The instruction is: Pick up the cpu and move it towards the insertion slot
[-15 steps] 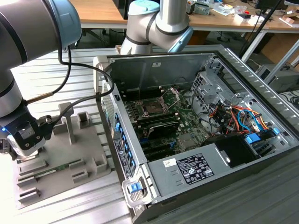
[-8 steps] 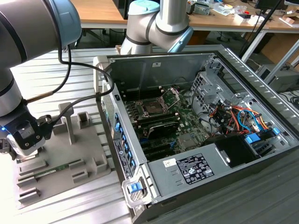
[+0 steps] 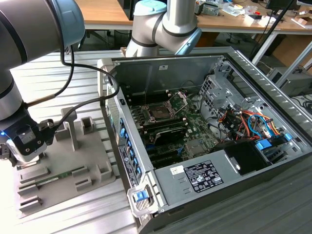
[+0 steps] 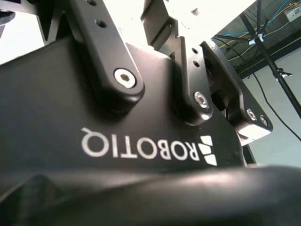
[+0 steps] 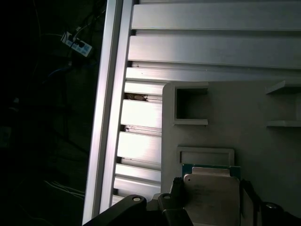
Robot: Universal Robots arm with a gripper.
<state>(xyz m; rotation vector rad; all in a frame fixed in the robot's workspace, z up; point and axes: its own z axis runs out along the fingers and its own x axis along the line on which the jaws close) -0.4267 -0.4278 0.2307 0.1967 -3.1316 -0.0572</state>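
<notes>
In the exterior view your black pincer (image 3: 25, 146) hangs low at the exterior view's far left. It is over a grey plastic holder plate (image 3: 95, 163) with raised rims, which lies on the ribbed aluminium table (image 3: 48, 73). Two grey upright posts (image 3: 73, 132) of that plate stand just to the exterior view's right of the pincer. A thin long green memory stick (image 3: 57, 176) lies in the plate, nearer the camera. A black cable (image 3: 71, 73) loops from the arm down toward the wrist. Further to the exterior view's right sits the open grey metal computer case (image 3: 258, 83). Its tall side wall (image 3: 124, 146) stands between the holder plate and the green motherboard (image 3: 195, 129). On that board you find the insertion slot (image 3: 160, 112), a square dark socket in a silver frame. Its hinged metal load plate (image 3: 181, 99) is tilted up on the far side. Orange and blue cables (image 3: 248, 122) bunch at the case's right, and a silver power supply box (image 3: 195, 175) with a white label fills its near part. In the first wrist view the small flat square cpu (image 5: 211, 188), pale silvery on top with a green edge, sits over the grey holder plate (image 5: 244, 103), just beside one of its square rims. The pincer's dark fingers (image 5: 176, 194) press against two opposite sides of it, so the pincer is pinching the cpu. The chip lies right between the fingertips, well apart from the insertion slot in the case.
</notes>
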